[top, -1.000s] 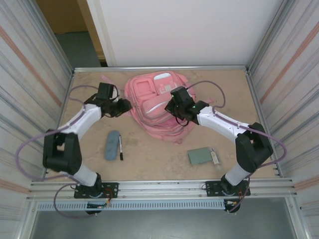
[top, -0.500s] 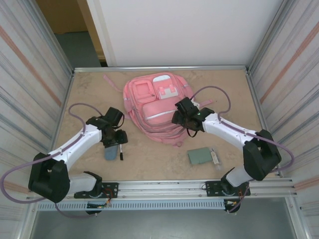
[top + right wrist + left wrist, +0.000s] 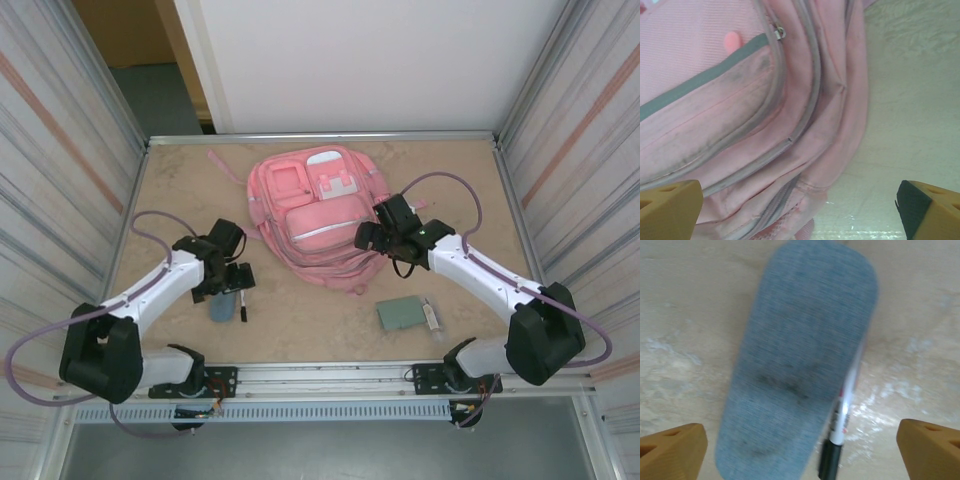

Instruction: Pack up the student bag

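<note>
Swinging away from the student bag [image 3: 310, 215], the left gripper [image 3: 232, 283] now hovers wide open over the grey pencil case [image 3: 800, 360] and pen [image 3: 842, 415] near the table's [image 3: 300, 320] left edge. The right gripper [image 3: 366, 238], equally wide, has released the bag, which lies toward the far edge. Loading seemingly begins.

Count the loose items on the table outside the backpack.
4. Grey-blue pouch and a marker alongside it, front left; green flat pad and a small white item at its right edge, front right. Others may be hidden under the backpack.
</note>
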`<state>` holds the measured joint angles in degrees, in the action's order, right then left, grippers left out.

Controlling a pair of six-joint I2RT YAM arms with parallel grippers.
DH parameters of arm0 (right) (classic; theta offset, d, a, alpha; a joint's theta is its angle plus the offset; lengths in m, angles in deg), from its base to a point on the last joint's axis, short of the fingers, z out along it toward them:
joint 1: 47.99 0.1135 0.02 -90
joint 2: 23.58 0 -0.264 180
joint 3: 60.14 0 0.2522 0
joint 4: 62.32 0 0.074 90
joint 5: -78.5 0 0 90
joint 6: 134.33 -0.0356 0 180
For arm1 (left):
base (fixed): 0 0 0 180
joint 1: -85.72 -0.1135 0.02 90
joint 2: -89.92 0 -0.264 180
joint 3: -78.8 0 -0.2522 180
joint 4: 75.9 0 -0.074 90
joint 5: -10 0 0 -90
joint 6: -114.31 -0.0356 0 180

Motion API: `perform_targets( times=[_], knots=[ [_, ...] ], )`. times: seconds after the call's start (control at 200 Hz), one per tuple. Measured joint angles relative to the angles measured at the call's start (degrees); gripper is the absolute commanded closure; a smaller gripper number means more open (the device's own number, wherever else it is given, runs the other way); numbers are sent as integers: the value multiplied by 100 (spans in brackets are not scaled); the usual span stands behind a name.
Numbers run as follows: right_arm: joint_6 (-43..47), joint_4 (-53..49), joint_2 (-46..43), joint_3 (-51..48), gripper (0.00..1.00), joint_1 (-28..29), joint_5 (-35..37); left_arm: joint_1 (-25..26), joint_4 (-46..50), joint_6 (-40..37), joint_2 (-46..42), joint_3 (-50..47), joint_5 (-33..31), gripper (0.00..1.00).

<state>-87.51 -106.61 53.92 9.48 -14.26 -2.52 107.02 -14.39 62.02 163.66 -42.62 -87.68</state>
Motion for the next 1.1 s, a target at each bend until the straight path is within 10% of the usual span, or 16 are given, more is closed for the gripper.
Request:
perform_targets(
  times=[0.742,1.102],
  knots=[
    [52,168,0,-2,1,42,-326,-702,-1093,-149,96,-623,942,52],
    [378,498,385,382,1,111,-2159,-417,-1001,2,-1513,-474,2159,52]
  ],
)
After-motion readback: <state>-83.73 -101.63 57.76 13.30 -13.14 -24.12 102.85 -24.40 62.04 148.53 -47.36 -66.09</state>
